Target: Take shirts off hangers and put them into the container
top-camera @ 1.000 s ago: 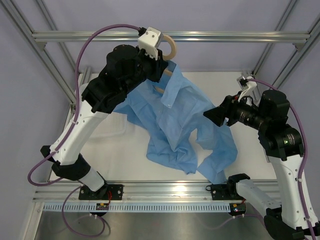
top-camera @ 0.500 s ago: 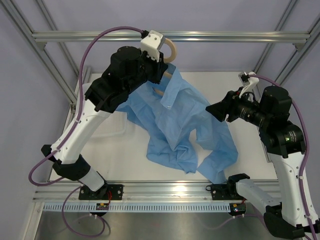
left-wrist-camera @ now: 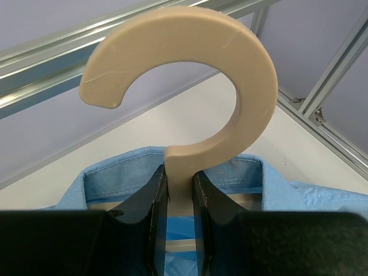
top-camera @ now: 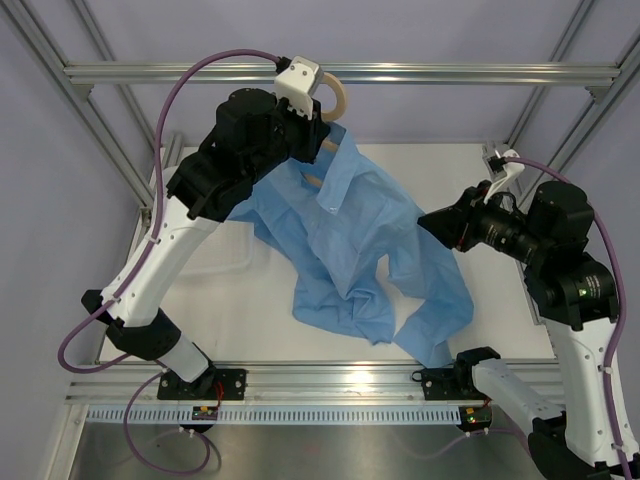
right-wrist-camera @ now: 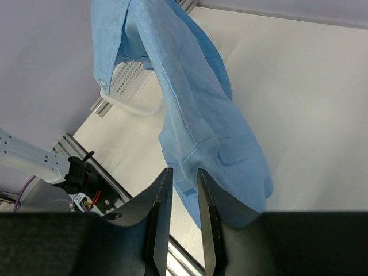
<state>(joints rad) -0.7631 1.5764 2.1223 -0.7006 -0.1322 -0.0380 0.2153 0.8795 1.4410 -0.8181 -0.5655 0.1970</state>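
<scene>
The light blue shirt point(top-camera: 360, 250) hangs by its collar from the beige hanger point(top-camera: 338, 95), and its lower part and sleeves lie crumpled on the white table. My left gripper point(top-camera: 310, 108) is shut on the hanger's neck point(left-wrist-camera: 180, 167) just below the hook, held high near the rear frame bar. My right gripper point(top-camera: 432, 222) is at the shirt's right edge. Its jaws stand a narrow gap apart point(right-wrist-camera: 183, 175), with a fold of the shirt point(right-wrist-camera: 195, 115) at their tips. The clear container point(right-wrist-camera: 131, 105) lies on the table behind the hanging shirt, partly hidden by it.
Silver frame bars point(top-camera: 340, 73) cross the back and slant down both sides. The container's rim point(top-camera: 240, 262) shows faintly at the table's left, under my left arm. A slotted rail point(top-camera: 300, 412) runs along the near edge between the arm bases.
My right gripper's jaws have narrowed markedly at the shirt's right edge, and that arm has hardly moved. My left gripper still holds the hanger, almost in the same place.
</scene>
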